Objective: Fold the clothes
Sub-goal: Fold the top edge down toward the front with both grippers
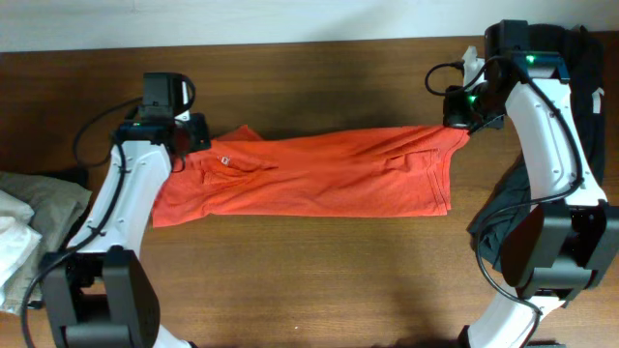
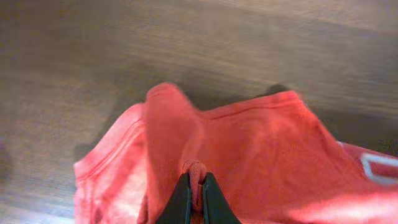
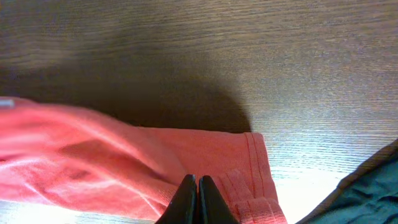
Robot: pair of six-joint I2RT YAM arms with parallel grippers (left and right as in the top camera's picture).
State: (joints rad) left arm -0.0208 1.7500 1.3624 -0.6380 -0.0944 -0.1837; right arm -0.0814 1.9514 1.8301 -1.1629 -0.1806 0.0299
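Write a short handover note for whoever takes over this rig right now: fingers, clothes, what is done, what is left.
Left gripper: fingers shut on the collar end of the orange T-shirt.
Right gripper: fingers shut on its hem end.
The shirt lies stretched out between them along the table; it is not yet a compact fold.
Left to do: finish folding it, then the khaki and white garments at the left edge and the dark garments at the right.
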